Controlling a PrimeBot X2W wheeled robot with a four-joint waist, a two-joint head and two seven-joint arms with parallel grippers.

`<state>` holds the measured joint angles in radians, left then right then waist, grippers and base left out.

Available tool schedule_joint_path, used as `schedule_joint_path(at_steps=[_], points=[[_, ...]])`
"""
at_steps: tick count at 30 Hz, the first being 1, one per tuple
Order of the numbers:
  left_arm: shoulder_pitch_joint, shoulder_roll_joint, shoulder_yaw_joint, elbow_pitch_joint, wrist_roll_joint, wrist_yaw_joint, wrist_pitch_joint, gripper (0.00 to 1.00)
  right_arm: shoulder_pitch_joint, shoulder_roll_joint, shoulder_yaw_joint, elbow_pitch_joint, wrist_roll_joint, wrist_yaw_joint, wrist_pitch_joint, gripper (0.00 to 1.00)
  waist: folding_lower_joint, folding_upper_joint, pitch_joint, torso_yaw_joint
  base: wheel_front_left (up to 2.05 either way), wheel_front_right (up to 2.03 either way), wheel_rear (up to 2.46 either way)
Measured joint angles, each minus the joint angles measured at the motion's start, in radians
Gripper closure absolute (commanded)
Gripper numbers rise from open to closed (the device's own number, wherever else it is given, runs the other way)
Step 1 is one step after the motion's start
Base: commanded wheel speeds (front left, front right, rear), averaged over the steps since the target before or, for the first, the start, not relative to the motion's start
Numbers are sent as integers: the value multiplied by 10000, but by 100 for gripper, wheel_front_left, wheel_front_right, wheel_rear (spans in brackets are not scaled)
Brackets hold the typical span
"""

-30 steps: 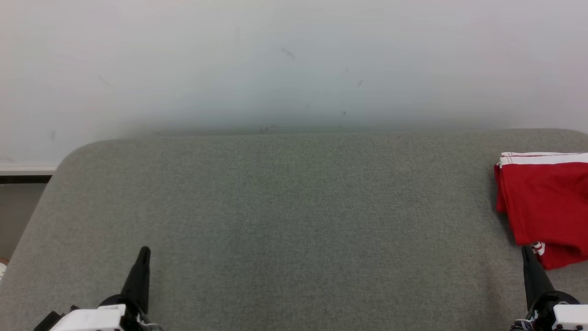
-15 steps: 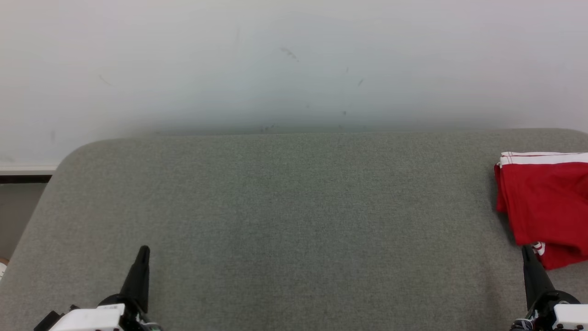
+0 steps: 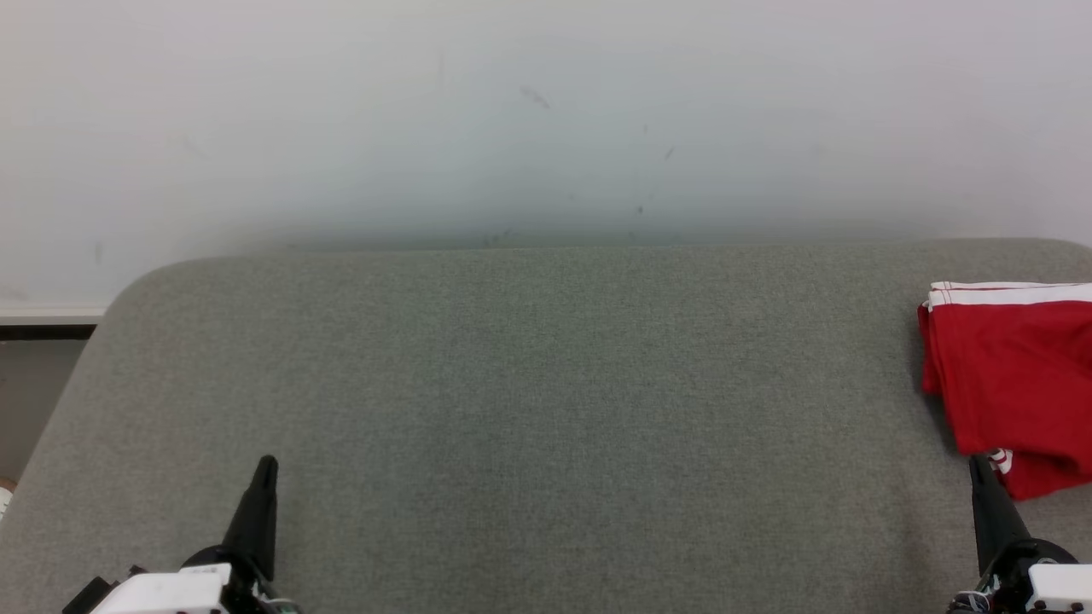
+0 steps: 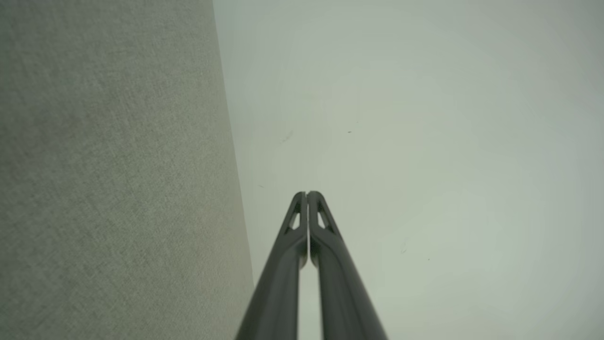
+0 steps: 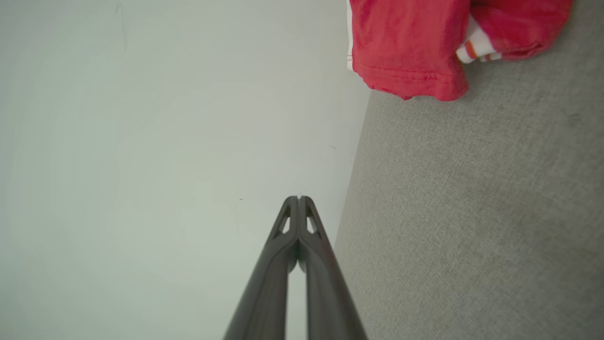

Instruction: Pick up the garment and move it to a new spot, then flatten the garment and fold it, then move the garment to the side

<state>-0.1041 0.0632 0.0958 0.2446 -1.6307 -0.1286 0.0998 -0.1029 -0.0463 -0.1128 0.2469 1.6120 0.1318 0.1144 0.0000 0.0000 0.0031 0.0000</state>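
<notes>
Over at the right edge of the head view, the garment [image 3: 1015, 375] is sitting on the grey fabric-covered surface [image 3: 529, 409], folded up into a fairly compact red bundle. You can see a white striped band along its far edge and a little bit of white-and-red trim poking out at the near corner. Part of it runs off the side of the shot, so I can't tell you how neat the whole fold is. The right end effector [image 3: 975, 465] is down at the lower right with its two dark fingers pressed together, nothing between them, and the tip pointing up just beside that near corner of the bundle. From the right wrist view the shirt's hem is up ahead of the fingertips with bare grey fabric in between, so it's close but not touching. The left end effector [image 3: 266, 465] is at the lower left, well apart from the shirt, and the left wrist view shows its fingers closed tight against each other too, gripping nothing, with the surface's edge running alongside. Behind everything is a pale wall [image 3: 546, 111] with a few small scuff marks on it.
</notes>
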Motion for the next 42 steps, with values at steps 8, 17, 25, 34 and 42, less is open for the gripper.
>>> schedule_joint_path(at_steps=[8, 17, 25, 34, 42], points=[[-1, -17, 13, 0, 15, 0, 35, 100, -1, 0, 0, 0, 0, -2, 0, 100, 0, 0, 0, 0, 0, 0, 0], [-2, -36, 31, 0, 17, 0, 42, 100, -1, 0, 0, 0, 0, 0, 0, 100, 0, 0, 0, 0, 0, 0, 0], [-3, -44, 52, 2, 19, 0, 48, 100, -1, 0, 0, 0, 0, 0, 0, 100, 0, 0, 0, 0, 0, 0, 0], [-3, -59, 65, 2, 29, 0, 58, 100, -1, 0, 0, 0, 0, -2, 0, 100, 0, 0, 0, 0, 0, 0, 0], [-4, -65, 79, 2, 29, 0, 61, 100, -1, 0, 0, 0, 0, 0, 0, 100, 0, 0, 0, 0, 0, 0, 0]])
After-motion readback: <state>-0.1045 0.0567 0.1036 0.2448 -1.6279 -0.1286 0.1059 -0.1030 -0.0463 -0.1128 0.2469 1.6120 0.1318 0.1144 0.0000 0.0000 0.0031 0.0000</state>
